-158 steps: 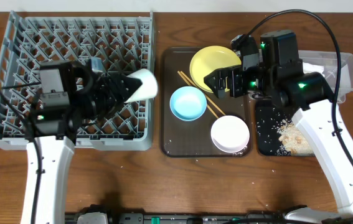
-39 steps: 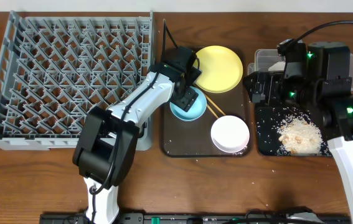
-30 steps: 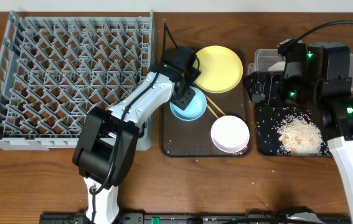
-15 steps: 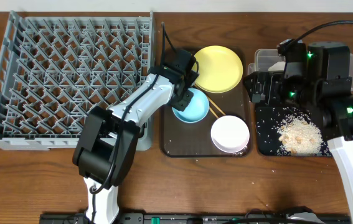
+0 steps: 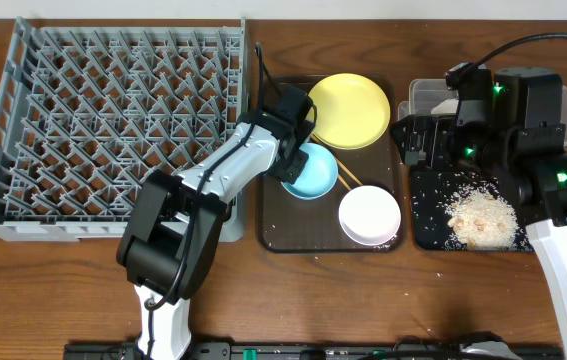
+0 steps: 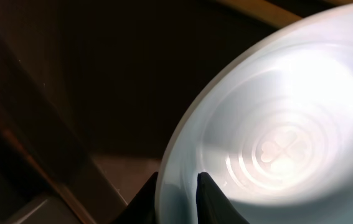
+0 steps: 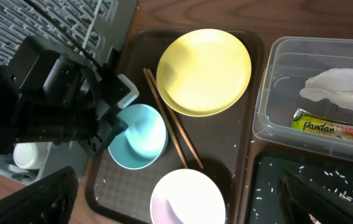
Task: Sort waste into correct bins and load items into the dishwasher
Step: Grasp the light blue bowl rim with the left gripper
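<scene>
My left gripper (image 5: pixel 290 163) is part open around the left rim of the light blue bowl (image 5: pixel 315 172), over the brown tray. In the left wrist view one of the fingers (image 6: pixel 149 194) is outside the bowl (image 6: pixel 276 137) and the other inside. The yellow plate (image 5: pixel 349 110), chopsticks (image 7: pixel 170 121) and white bowl (image 5: pixel 369 215) lie on the same tray. My right gripper (image 7: pixel 176 182) hangs open above the tray's right side, holding nothing. The grey dish rack (image 5: pixel 113 130) stands at the left. A white cup (image 7: pixel 30 155) shows at the rack's edge under the left arm.
The brown serving tray (image 5: pixel 266 215) sits mid-table. The clear tub (image 7: pixel 268 93) at back right holds a white napkin (image 7: pixel 338 84) and a green-and-yellow wrapper (image 7: pixel 332 121). In front of it the black tray (image 5: pixel 425 225) holds rice scraps (image 5: pixel 478 215).
The left gripper has come down around the blue bowl's rim, and the bowl has shifted slightly right and tilted. The right arm has moved to the right and slightly up.
</scene>
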Robot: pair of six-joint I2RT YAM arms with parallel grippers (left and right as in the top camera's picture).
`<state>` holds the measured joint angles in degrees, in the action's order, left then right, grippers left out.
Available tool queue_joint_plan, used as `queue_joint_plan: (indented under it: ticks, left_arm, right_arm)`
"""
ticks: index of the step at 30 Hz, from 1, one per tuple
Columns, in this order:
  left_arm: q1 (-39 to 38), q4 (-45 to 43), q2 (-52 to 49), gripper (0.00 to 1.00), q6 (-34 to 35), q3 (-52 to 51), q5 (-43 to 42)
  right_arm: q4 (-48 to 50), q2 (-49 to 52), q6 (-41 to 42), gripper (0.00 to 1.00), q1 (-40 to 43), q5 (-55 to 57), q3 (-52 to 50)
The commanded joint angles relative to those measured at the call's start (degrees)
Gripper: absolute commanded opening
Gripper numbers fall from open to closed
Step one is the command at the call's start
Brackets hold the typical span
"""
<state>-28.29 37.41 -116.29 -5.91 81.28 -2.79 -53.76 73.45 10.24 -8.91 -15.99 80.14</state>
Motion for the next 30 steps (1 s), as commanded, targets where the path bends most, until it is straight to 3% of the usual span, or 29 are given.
queue_joint_plan:
  ticks: [1,29,30]
  left_arm:
    - [0.02,-0.07,-0.76,0.19,0.66,-0.37,0.44]
    - [-0.02,-0.48,-2.73,0.19,6.64,-0.44,0.24]
    - [-0.02,-0.52,-2.93,0.15,6.71,-0.44,0.24]
  right_arm:
    - [-0.04,0.07,0.61,0.99,0.22,0.33,0.35]
    - [-0.04,0.07,0.61,0.99,0.22,0.33,0.35]
    - [-0.04,0.07,0.61,0.99,0.22,0.33,0.35]
